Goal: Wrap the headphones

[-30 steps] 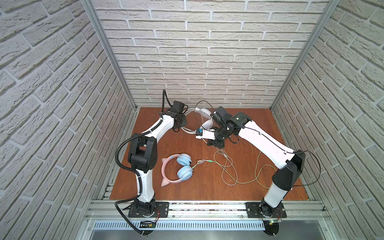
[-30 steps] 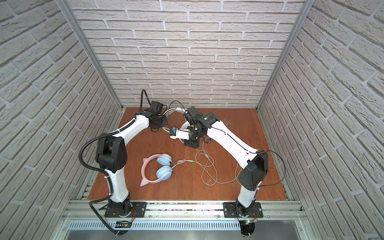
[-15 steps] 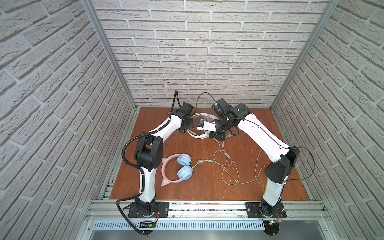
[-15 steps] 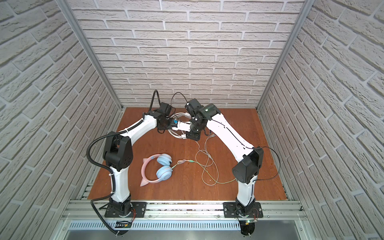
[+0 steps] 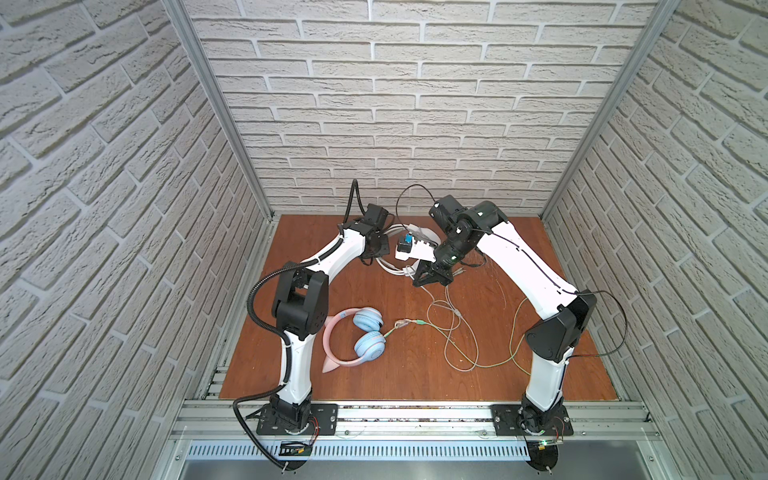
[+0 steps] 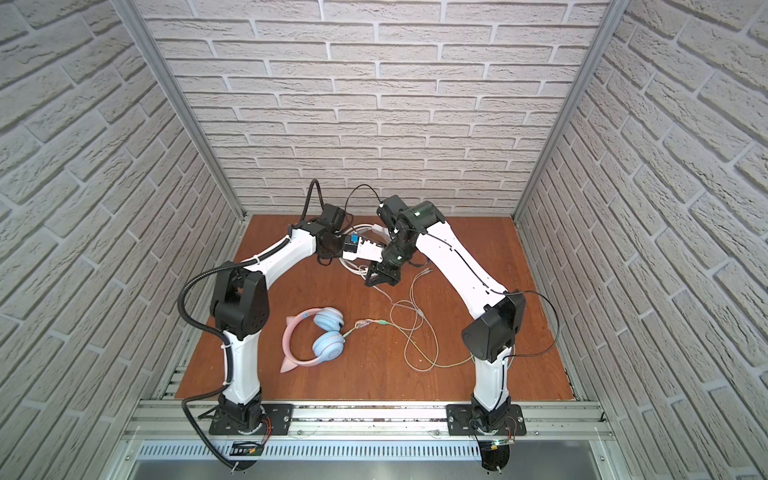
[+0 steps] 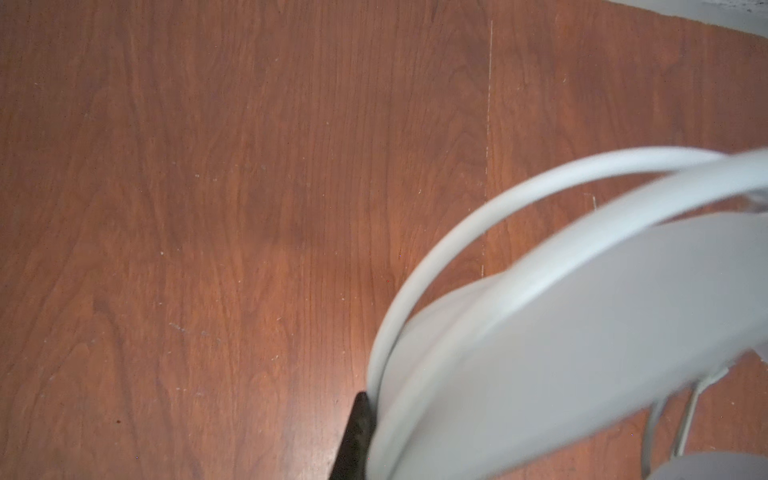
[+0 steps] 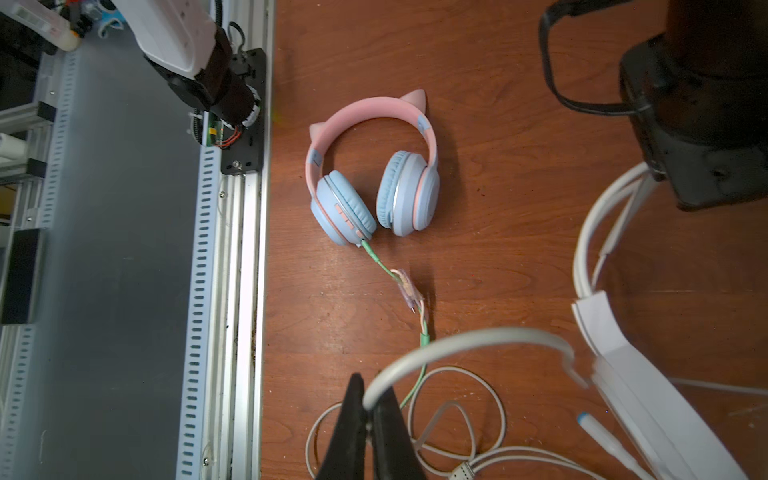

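The white headphones [image 5: 390, 268] are held up at the back middle of the table. My left gripper [image 5: 376, 251] is shut on their headband [image 7: 582, 332], which hides all but one black finger [image 7: 358, 432]. My right gripper [image 8: 370, 392] is shut on their pale cable [image 8: 478, 336], which arcs up from the fingertips to the white headphones [image 8: 623, 365]. In both top views the right gripper [image 5: 429, 277] hangs just right of the left one. The pink cat-ear headphones [image 5: 357, 336] with light blue earcups lie flat at front left, untouched. Their greenish cable [image 5: 494, 365] trails off to the right.
Loose loops of pale cable [image 5: 451, 328] and greenish cable cross on the wooden table [image 5: 415, 382] in front of the right gripper. Brick-patterned walls close in three sides. An aluminium rail [image 5: 415, 415] with both arm bases runs along the front edge.
My left gripper has shifted right with the white headphones. My right gripper swung toward the back wall and came forward again, still pinching the pale cable.
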Controlling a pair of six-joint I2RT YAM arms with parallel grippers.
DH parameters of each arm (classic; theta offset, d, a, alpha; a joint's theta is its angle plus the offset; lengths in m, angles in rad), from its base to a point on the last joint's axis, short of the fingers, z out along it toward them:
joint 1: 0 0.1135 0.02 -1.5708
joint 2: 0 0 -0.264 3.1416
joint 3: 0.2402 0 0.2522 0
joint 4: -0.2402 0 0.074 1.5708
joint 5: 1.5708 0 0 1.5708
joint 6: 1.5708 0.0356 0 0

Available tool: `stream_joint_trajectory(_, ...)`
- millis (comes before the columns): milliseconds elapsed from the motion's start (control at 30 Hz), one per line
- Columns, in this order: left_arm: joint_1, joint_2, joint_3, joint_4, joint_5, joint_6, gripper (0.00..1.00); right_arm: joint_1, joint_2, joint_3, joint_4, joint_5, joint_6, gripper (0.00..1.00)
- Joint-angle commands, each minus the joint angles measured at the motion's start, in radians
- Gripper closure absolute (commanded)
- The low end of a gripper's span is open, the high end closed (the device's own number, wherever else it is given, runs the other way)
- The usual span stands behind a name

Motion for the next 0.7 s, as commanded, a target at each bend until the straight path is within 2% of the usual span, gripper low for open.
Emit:
stream_joint_trajectory(0, 0.004, 0.001, 0.043, 0.071, 0.025, -0.031, 1.00, 0.003, -0.007, -0.014, -0.048, -0.124, -0.047, 0.95)
stream_joint_trajectory(267, -0.002, 0.000, 0.030, 0.047, 0.019, 0.019, 1.00, -0.026, -0.037, -0.049, 0.006, -0.115, -0.024, 0.95)
stream_joint_trajectory(433, -0.013, -0.024, -0.027, 0.038, 0.033, 0.095, 1.00, -0.054, -0.072, -0.094, 0.165, 0.029, 0.091, 0.95)
stream_joint_trajectory(567, -0.020, -0.044, -0.062, 0.027, 0.050, 0.154, 1.00, -0.067, -0.070, -0.078, 0.210, 0.118, 0.114, 0.95)
stream_joint_trajectory(667, -0.030, -0.045, -0.063, -0.011, 0.075, 0.232, 1.00, -0.069, -0.024, 0.013, 0.180, 0.222, 0.114, 0.95)
